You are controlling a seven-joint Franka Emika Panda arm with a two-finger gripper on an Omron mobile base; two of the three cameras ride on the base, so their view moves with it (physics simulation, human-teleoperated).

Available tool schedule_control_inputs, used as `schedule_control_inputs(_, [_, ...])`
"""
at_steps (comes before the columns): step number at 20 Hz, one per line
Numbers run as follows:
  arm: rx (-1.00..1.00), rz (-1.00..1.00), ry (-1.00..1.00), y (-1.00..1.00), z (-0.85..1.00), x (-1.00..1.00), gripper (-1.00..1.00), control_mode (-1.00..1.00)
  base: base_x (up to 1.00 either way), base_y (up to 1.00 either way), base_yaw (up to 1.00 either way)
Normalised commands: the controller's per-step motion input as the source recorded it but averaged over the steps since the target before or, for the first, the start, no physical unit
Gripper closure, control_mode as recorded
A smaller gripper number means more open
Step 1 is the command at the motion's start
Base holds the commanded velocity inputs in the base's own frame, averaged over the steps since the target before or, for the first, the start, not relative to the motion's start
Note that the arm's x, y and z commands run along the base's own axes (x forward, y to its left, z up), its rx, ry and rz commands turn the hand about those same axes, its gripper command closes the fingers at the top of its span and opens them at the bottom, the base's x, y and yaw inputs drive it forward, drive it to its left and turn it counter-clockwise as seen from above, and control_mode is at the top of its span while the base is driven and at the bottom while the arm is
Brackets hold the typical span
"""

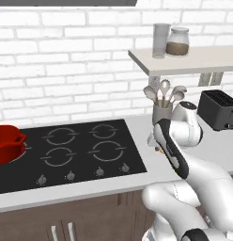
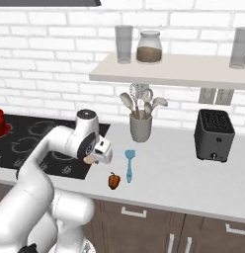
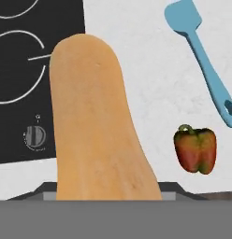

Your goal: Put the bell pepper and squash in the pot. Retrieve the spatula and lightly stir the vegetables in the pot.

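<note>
Pale beige-tan squash (image 3: 97, 126), smooth and elongated, rising from the bottom of the hand view between the claw's sides, a tan edge of it also peeping from under the white hand in the right base view (image 2: 90, 159). Two-finger claw (image 2: 95, 159) closed partway around that squash, jaws held apart by its width; fingertips themselves hidden behind the squash in the hand view. Held above the white counter (image 2: 183, 173), just off the right edge of the black cooktop (image 1: 81, 150), over the strip between cooktop and counter front edge.

Small red-and-green bell pepper (image 2: 113, 180) lying on the counter near its front edge, just beside the claw, apart from it. Slim bright-blue spatula (image 2: 129, 164) flat on the counter beyond the pepper, blade toward the wall, handle toward the front edge, not touching the pepper.

Squat glossy red pot (image 1: 8, 142) at the far left edge of the cooktop, well apart from the claw.

Grey cup of metal spoons and ladles (image 2: 140, 118) near the brick wall behind the spatula. Dark toaster (image 2: 214, 134) further right on the counter. Glass jar with brown contents (image 2: 148, 47) on the white shelf above.
</note>
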Motion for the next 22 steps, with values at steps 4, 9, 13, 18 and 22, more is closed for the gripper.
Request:
schedule_control_inputs(4, [0.00, 0.12, -0.01, 0.00, 1.00, -0.72, 1.00, -1.00, 0.00, 0.00, 0.00])
schedule_control_inputs(9, [-0.10, 0.04, -0.03, 0.00, 1.00, -0.50, 1.00, -1.00, 0.00, 0.00, 0.00])
schedule_control_inputs(13, [-0.19, 0.00, 0.00, 0.00, 1.00, -0.35, 1.00, -1.00, 0.00, 0.00, 0.00])
schedule_control_inputs(18, [-0.18, 0.00, 0.02, 0.00, 0.92, -0.10, 1.00, -1.00, 0.00, 0.00, 0.00])
schedule_control_inputs(22, [0.00, 0.00, -0.03, 0.00, 0.01, 0.00, 1.00, -1.00, 0.00, 0.00, 0.00])
